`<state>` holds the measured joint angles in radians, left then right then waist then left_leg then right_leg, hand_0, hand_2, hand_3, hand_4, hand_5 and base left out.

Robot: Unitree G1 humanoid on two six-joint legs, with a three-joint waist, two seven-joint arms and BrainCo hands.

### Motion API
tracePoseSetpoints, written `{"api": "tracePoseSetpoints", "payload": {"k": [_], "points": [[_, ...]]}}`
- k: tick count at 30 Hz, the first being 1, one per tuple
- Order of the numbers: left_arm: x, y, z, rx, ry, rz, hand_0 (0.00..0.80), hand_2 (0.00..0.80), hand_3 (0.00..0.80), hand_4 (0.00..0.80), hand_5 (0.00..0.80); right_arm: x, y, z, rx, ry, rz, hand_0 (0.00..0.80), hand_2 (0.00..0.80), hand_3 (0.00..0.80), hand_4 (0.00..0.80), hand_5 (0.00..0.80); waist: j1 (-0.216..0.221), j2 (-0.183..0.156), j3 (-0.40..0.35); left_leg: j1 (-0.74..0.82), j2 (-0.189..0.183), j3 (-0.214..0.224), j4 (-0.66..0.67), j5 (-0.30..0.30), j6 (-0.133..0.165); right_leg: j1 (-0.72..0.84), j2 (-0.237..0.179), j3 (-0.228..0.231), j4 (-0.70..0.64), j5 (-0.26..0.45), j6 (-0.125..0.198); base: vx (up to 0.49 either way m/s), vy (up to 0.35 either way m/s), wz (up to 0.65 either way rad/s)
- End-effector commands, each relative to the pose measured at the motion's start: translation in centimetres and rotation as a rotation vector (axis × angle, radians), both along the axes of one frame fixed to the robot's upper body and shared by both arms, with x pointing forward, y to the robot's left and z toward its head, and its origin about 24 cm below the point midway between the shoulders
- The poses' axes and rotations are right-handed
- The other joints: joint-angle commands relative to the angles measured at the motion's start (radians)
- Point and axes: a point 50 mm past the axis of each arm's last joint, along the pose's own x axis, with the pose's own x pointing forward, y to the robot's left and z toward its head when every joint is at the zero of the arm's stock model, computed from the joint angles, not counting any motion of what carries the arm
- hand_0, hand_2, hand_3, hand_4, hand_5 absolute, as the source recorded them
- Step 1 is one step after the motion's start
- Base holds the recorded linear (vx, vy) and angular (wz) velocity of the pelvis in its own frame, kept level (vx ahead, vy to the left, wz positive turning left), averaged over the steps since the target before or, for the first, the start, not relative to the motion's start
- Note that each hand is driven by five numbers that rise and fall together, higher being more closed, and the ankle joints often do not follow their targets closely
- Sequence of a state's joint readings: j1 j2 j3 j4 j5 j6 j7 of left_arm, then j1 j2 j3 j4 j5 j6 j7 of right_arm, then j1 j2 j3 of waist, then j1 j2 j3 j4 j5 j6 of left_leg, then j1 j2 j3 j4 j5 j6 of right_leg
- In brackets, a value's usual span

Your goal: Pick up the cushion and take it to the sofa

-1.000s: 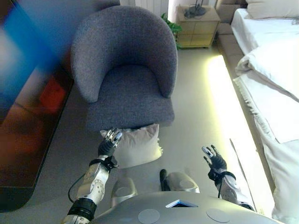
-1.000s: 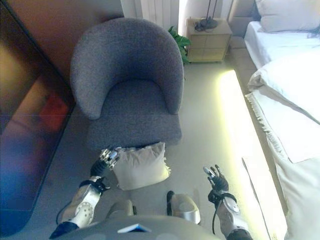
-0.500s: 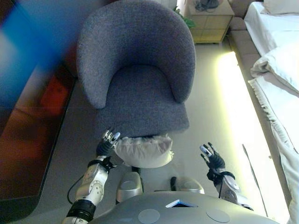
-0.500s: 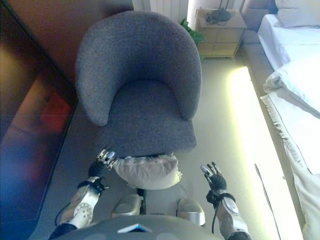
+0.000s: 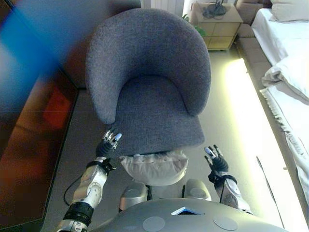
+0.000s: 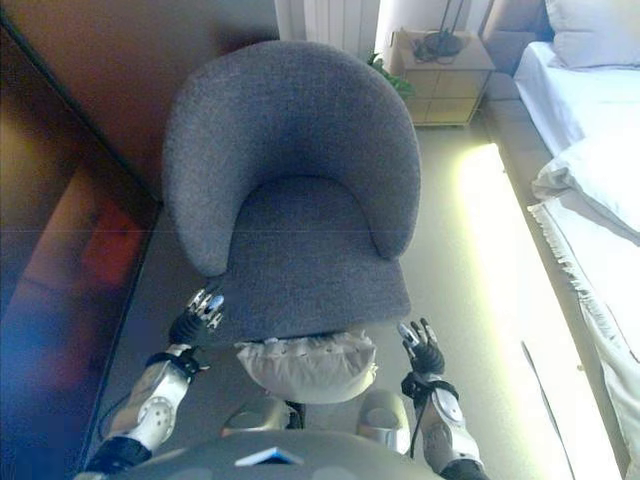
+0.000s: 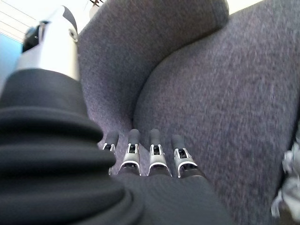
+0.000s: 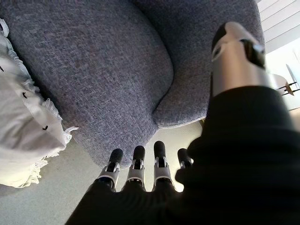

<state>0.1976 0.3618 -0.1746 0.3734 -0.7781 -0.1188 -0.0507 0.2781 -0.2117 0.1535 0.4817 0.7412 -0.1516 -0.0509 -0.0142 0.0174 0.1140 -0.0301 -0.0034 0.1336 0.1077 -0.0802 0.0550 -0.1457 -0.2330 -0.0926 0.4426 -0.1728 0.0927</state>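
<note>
A cream cushion (image 5: 154, 166) with a frilled edge lies on the floor against the front edge of a grey tub armchair (image 5: 152, 92), which is the sofa here. It also shows in the right wrist view (image 8: 23, 136). My left hand (image 5: 108, 144) is open, just left of the cushion by the seat's front corner. My right hand (image 5: 213, 159) is open, to the right of the cushion, over the floor. Neither hand touches the cushion.
A dark glossy cabinet (image 5: 29, 121) runs along the left. A bed with white bedding (image 5: 289, 82) lies on the right, with a lit strip of floor beside it. A wooden nightstand (image 5: 219, 24) stands behind the armchair.
The camera has moved closer to the armchair, which now fills more of the view. The cushion now sits nearer my body and looks flatter. Both hands stay open at its sides.
</note>
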Motion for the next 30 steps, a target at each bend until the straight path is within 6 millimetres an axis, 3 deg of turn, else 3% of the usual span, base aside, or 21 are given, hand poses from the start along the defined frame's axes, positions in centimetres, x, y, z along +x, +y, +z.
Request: {"api": "tracePoseSetpoints", "payload": {"k": [1,5,12,16,23,27,30], "points": [[1.0,0.6,2.1,0.008,-0.113,-0.011,0.000,0.000,0.000,0.000,0.000,1.0,-0.5,1.2,-0.003,-0.089,-0.001,0.000,0.000,0.000,0.000,0.000,-0.042,-0.041,0.017,-0.027,0.005,-0.116,0.018,-0.003,-0.055,-0.007,0.009,0.085,-0.248,0.235,0.057,0.061,-0.195,0.27],[-0.2,0.5,1.6,0.007,-0.082,0.012,0.000,0.000,0.000,0.000,0.000,1.3,-0.4,1.3,0.002,-0.065,0.031,0.000,0.000,0.000,0.000,0.000,-0.019,-0.060,0.002,-0.011,0.057,-0.137,-0.002,0.018,-0.088,0.075,0.040,0.063,-0.315,0.183,0.075,0.079,-0.224,0.54],[-0.1,0.3,1.5,0.016,-0.090,0.027,0.000,0.000,0.000,0.000,0.000,1.5,-1.2,1.5,-0.030,-0.076,0.069,0.000,0.000,0.000,0.000,0.000,0.002,-0.069,-0.020,-0.037,0.124,-0.129,0.007,0.052,-0.131,0.126,0.080,0.005,-0.355,0.146,0.033,0.006,-0.128,0.10],[1.1,-0.4,1.9,-0.002,-0.096,-0.009,0.000,0.000,0.000,0.000,0.000,3.2,-1.2,2.8,-0.087,-0.143,0.112,0.000,0.000,0.000,0.000,0.000,-0.006,-0.063,-0.025,-0.034,0.122,-0.108,0.044,0.030,-0.139,0.138,0.073,-0.020,-0.352,0.140,0.027,-0.039,-0.001,0.09],[3.2,-1.5,2.3,0.049,-0.096,-0.082,0.000,0.000,0.000,0.000,0.000,5.9,-0.7,4.4,-0.233,-0.225,0.172,0.000,0.000,0.000,0.000,0.000,-0.030,-0.029,-0.062,0.055,0.106,-0.068,-0.113,0.070,-0.130,0.159,0.064,-0.032,-0.392,0.173,0.058,0.018,0.079,0.11],[4.0,-1.6,3.4,0.006,-0.153,-0.078,0.000,0.000,0.000,0.000,0.000,6.6,0.3,5.5,-0.135,-0.306,0.193,0.000,0.000,0.000,0.000,0.000,-0.025,-0.027,-0.070,0.063,0.095,-0.061,-0.150,0.076,-0.127,0.164,0.057,-0.044,-0.442,0.200,0.065,0.000,0.025,0.04],[4.4,-2.2,4.1,-0.065,-0.201,-0.102,0.000,0.000,0.000,0.000,0.000,7.3,1.6,6.5,0.033,-0.384,0.203,0.000,0.000,0.000,0.000,0.000,-0.017,-0.029,-0.068,0.062,0.093,-0.051,-0.164,0.079,-0.127,0.166,0.054,-0.053,-0.474,0.216,0.069,-0.010,0.000,0.00]]}}
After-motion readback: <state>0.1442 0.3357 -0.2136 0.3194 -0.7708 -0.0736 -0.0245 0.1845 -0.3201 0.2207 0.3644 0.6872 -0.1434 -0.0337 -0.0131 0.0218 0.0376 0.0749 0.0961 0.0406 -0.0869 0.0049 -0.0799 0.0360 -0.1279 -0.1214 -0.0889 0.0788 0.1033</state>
